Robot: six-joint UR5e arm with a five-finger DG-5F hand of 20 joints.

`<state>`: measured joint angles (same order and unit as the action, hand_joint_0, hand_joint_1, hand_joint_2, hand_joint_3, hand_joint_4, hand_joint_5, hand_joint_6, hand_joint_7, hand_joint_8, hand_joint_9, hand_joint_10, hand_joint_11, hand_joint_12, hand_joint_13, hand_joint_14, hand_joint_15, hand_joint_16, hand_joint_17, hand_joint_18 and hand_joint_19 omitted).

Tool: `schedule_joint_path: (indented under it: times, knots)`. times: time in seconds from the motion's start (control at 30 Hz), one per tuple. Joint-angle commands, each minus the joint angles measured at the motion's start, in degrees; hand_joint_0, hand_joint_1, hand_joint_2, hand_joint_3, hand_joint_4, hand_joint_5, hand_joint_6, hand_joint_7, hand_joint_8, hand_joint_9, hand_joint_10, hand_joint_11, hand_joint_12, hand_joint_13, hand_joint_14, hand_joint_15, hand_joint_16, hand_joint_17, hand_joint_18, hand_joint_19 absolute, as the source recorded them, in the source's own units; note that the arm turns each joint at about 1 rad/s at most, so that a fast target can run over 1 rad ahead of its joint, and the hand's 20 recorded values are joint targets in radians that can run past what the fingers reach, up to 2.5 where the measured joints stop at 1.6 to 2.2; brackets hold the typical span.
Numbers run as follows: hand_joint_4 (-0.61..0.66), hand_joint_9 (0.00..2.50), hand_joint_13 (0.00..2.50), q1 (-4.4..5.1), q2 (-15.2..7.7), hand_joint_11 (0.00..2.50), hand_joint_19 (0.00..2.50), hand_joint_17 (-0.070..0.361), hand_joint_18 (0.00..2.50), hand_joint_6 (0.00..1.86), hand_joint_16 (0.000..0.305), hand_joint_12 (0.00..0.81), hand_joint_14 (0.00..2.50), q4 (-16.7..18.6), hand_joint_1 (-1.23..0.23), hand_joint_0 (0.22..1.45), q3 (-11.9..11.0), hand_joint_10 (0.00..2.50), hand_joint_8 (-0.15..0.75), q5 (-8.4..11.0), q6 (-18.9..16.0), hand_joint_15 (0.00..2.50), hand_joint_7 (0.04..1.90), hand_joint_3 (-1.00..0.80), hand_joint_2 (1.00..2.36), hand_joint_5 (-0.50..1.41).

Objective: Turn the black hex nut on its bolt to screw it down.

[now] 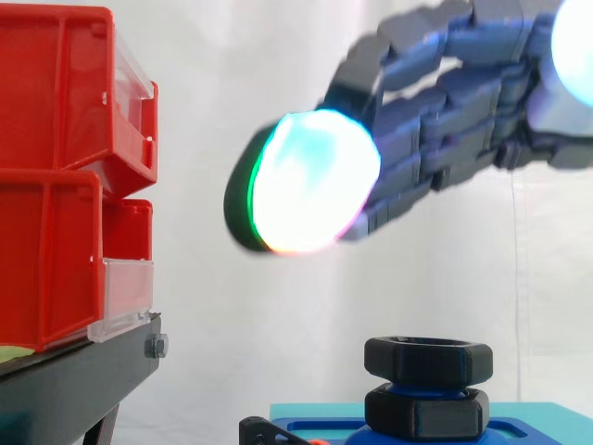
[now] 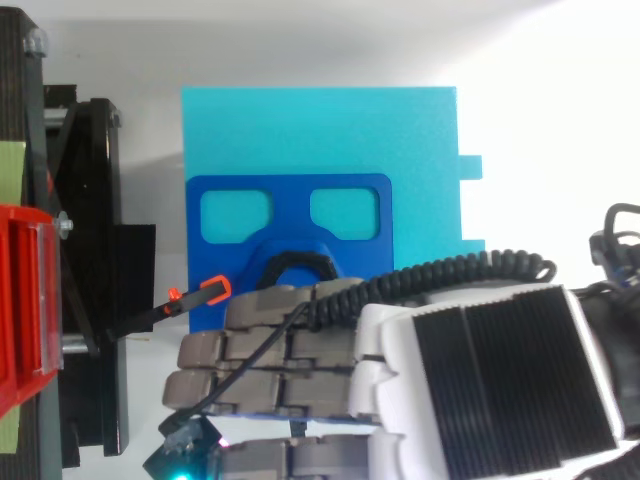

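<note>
Two black hex nuts sit stacked on a bolt: the upper nut [image 1: 427,360] is raised above the lower nut [image 1: 425,412], with blue thread showing between them. They stand on a dark blue fixture [image 2: 288,213] mounted on a cyan plate [image 2: 320,130]. In the top view the nut's black edge [image 2: 297,262] peeks out beyond the fingers. My hand [image 1: 445,111] hovers well above the nuts, fingers stretched out straight toward the left, one glowing fingertip pad [image 1: 310,183] in front. It touches nothing. From above, the hand [image 2: 480,380] covers the fixture's near part.
Red bins [image 1: 56,176] are stacked on a black stand [image 1: 83,380] at the left. A small black lever with an orange tip [image 2: 205,292] sticks out at the fixture's left side. A white curtain hangs behind.
</note>
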<state>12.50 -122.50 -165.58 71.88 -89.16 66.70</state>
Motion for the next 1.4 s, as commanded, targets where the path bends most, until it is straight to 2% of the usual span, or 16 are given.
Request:
schedule_joint_path:
  times: [0.0,0.23,0.43,0.5,0.7,0.8,0.97,1.1,1.27,1.37]
  knots:
    - [0.15,0.37,0.33,-0.11,-1.3,0.00,0.22,0.111,0.31,0.50,0.050,0.326,0.00,-0.4,-0.38,0.51,-0.7,0.00,0.250,0.21,0.3,0.00,0.69,-0.50,1.00,-0.15]
    - [0.14,0.38,0.33,-1.07,-1.4,0.00,0.23,0.111,0.30,0.50,0.049,0.325,0.00,-0.6,-0.37,0.51,-0.7,0.00,0.248,0.21,1.2,0.00,0.70,-0.50,1.00,-0.15]
    - [0.14,0.37,0.33,-1.69,-3.2,0.00,0.23,0.110,0.30,0.50,0.049,0.324,0.00,-0.1,-0.36,0.51,-1.5,0.00,0.247,0.04,2.3,0.00,0.81,-0.50,1.00,-0.13]
    - [0.14,0.37,0.33,-2.22,-3.2,0.00,0.23,0.110,0.30,0.50,0.049,0.323,0.00,-0.3,-0.36,0.51,-1.8,0.00,0.247,-0.31,3.5,0.00,0.85,-0.50,1.00,-0.12]
    - [0.15,0.37,0.32,-2.92,-3.2,0.00,0.23,0.110,0.29,0.50,0.049,0.323,0.00,-0.4,-0.35,0.51,-2.0,0.00,0.247,-0.31,5.9,0.00,0.92,-0.50,1.00,-0.11]
    - [0.17,0.37,0.32,-3.62,-3.2,0.00,0.24,0.109,0.29,0.50,0.049,0.322,0.00,-1.1,-0.35,0.51,-3.0,0.00,0.247,-0.05,7.8,0.00,0.97,-0.50,1.00,-0.11]
    - [0.17,0.36,0.32,-4.33,-3.2,0.00,0.24,0.109,0.28,0.50,0.048,0.322,0.00,-1.3,-0.34,0.51,-3.0,0.00,0.248,-0.31,8.1,0.00,1.05,-0.50,1.00,-0.10]
    - [0.18,0.36,0.32,-4.77,-3.2,0.00,0.24,0.109,0.28,0.50,0.048,0.322,0.00,-1.5,-0.33,0.51,-3.0,0.00,0.249,-0.31,9.9,0.00,1.13,-0.50,1.00,-0.08]
    - [0.17,0.37,0.31,-5.56,-3.2,0.00,0.25,0.109,0.27,0.50,0.048,0.322,0.00,-1.5,-0.33,0.51,-3.0,0.00,0.249,-0.31,12.0,0.00,1.13,-0.50,1.00,-0.08]
    - [0.17,0.37,0.31,-5.91,-3.2,0.00,0.24,0.109,0.28,0.50,0.048,0.321,0.00,-2.1,-0.32,0.51,-3.0,0.00,0.253,-1.02,12.8,0.00,1.13,-0.50,1.00,-0.08]
